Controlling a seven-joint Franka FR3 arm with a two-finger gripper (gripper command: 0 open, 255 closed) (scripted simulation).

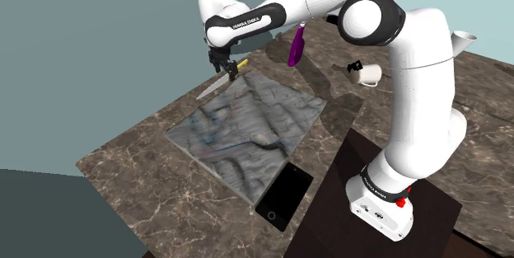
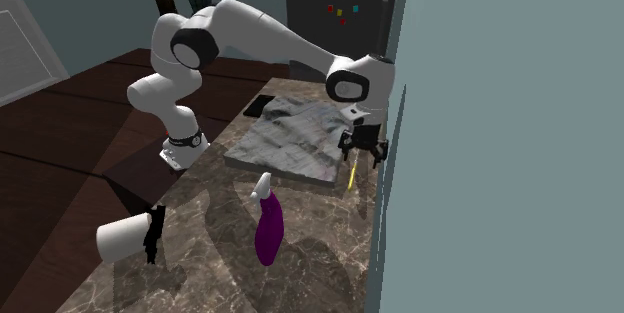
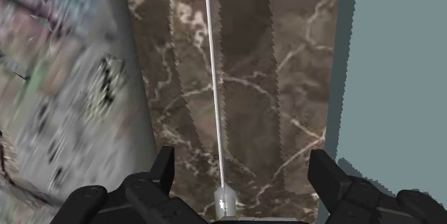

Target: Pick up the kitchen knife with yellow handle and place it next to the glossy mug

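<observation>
Black fingers (image 3: 163, 176) rise at the near edge of the wrist view, spread wide and pinching nothing. Between them, touching neither, lies the knife (image 3: 215, 79). Its blade is seen edge-on as 1 thin white line running straight away from the hand, with a small grey stub at the near end. In the shoulder view the knife (image 1: 212, 87) lies at the far corner of a grey rumpled slab, its yellow handle right under the hand and its silver blade pointing to that view's lower left. In the second exterior view the yellow handle (image 2: 352, 176) sits just below the fingers, close to a teal wall (image 2: 500, 141).

It rests on a brown marble counter (image 3: 279, 79), in the strip between the slab (image 1: 247, 129) and the wall. A black phone (image 1: 284, 194) lies at the slab's near corner. A purple spray bottle (image 1: 296, 46) stands farther along the counter. Beyond it, well apart from the knife, is a white mug (image 1: 366, 73) with a white handle, seemingly tipped on its side.

This looks like the grasp approach, with the hand lined up over the knife and nothing gripped yet. The next move likely calls for lowering until both fingers flank the handle, then pressing them together. After that comes a lift and a carry past the bottle, setting the knife down beside the mug. With the wall so near, there is little room to one side.
</observation>
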